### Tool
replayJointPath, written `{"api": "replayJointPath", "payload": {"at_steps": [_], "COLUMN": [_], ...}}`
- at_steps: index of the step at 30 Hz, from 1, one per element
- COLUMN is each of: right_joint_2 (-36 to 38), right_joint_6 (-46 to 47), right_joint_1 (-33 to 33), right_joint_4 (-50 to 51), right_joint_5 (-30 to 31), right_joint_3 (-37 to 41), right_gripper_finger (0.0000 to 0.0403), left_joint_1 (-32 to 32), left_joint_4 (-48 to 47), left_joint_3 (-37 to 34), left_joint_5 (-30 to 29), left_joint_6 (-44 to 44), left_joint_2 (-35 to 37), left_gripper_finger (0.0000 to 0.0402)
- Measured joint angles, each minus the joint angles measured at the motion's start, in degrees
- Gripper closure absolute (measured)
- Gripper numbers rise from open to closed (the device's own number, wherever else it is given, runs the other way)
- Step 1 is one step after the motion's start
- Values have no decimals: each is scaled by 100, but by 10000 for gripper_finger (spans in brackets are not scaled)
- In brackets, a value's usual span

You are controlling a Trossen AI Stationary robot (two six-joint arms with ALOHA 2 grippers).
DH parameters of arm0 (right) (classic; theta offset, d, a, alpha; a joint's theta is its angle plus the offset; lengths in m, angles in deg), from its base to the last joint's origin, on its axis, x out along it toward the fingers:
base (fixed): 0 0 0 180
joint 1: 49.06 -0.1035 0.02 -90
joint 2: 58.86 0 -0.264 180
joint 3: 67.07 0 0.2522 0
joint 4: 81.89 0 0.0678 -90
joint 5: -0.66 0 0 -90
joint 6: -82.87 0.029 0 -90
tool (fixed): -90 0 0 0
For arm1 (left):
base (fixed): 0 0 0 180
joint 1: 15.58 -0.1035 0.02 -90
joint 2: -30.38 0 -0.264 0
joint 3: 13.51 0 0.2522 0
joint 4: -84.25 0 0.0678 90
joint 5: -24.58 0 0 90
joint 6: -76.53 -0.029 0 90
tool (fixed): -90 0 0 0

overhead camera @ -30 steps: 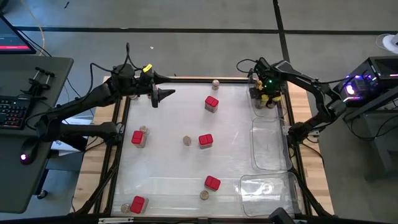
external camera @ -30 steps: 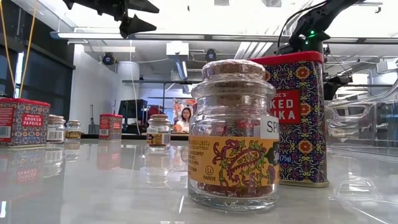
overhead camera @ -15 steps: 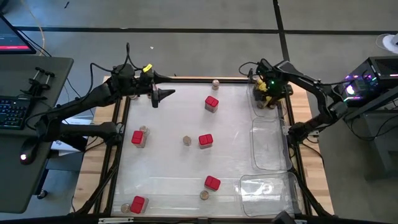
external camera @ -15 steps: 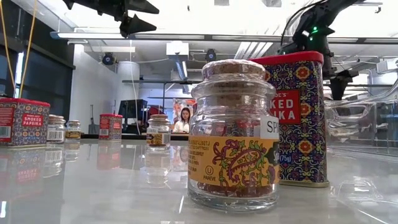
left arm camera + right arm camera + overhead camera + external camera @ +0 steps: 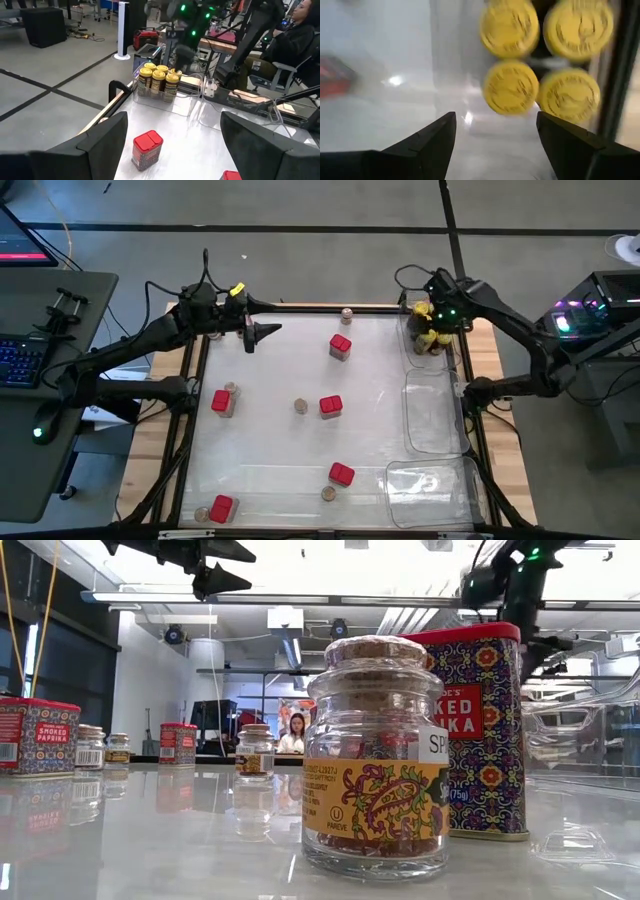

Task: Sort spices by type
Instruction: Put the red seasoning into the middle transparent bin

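Across the bench's far right corner, six yellow-lidded jars [image 5: 511, 88] stand in a clear tray [image 5: 432, 395]. Right gripper [image 5: 495, 142] hovers above them, jaws open and empty. Left gripper [image 5: 262, 333] waits opposite, jaws open.

Table top [image 5: 150, 840]: glossy, reflective. Jar [image 5: 377, 755]: clear glass, cork-like rough top. Tin [image 5: 478, 730]: printed metal. Tray [image 5: 432, 415]: clear plastic.
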Motion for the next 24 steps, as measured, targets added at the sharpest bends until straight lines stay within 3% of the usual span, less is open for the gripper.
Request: {"api": "replayJointPath", "payload": {"at_steps": [6,11,20,24], "right_joint_2": [580,495,-895,-1663], "right_joint_6": [390,586,414,292], "right_joint_1": [-182,-605,-1684,-2112], "right_joint_4": [-2175,-3936,-5116,-5022], "right_joint_5": [-807,-1142,-1655,-1588], "right_joint_3": [0,-2,-7,-174], "right_gripper_finger": [130,130,130,130], "left_joint_1": [0,0,0,0], "left_joint_4": [-8,-384,-1359,-1382], "left_joint_3": [0,0,0,0], "left_joint_5": [73,119,-187,-199], "left_joint_6": [210,319,418,521], "left_joint_2": [170,542,1010,1019], "left_gripper_finger": [99,99,99,99]}}
